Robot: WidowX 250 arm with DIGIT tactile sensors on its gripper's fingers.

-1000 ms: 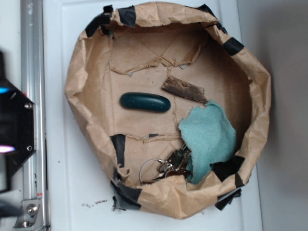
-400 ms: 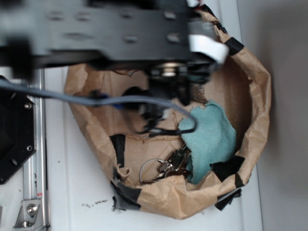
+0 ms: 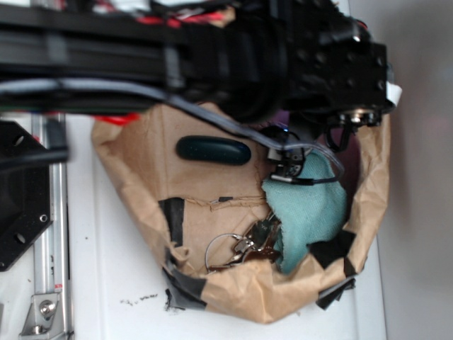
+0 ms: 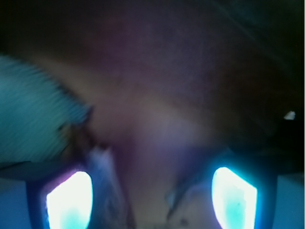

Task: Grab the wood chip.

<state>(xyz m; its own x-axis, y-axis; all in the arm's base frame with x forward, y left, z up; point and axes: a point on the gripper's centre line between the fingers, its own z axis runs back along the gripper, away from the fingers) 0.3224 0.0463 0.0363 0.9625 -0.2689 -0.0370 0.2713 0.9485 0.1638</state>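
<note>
The wood chip is hidden under my black arm [image 3: 233,57], which lies across the top of the brown paper bowl [image 3: 134,156] in the exterior view. The wrist view is blurred. It shows my gripper [image 4: 151,200] open, with two glowing fingertips [image 4: 69,200] wide apart over the brown paper floor. A blurred pale shape [image 4: 102,176] lies beside the left fingertip; I cannot tell what it is. The teal cloth [image 4: 33,114] is at the upper left of the wrist view.
A dark green oval object [image 3: 213,150] lies on the bowl's floor at the left. The teal cloth [image 3: 311,205] fills the right side. Metal keys on a ring [image 3: 248,244] lie at the front. The bowl's taped paper wall [image 3: 262,290] rings it all.
My arm has swung in from the left and moved right across the bowl. It now covers the bowl's top and the wood chip, which lay in plain view one second ago.
</note>
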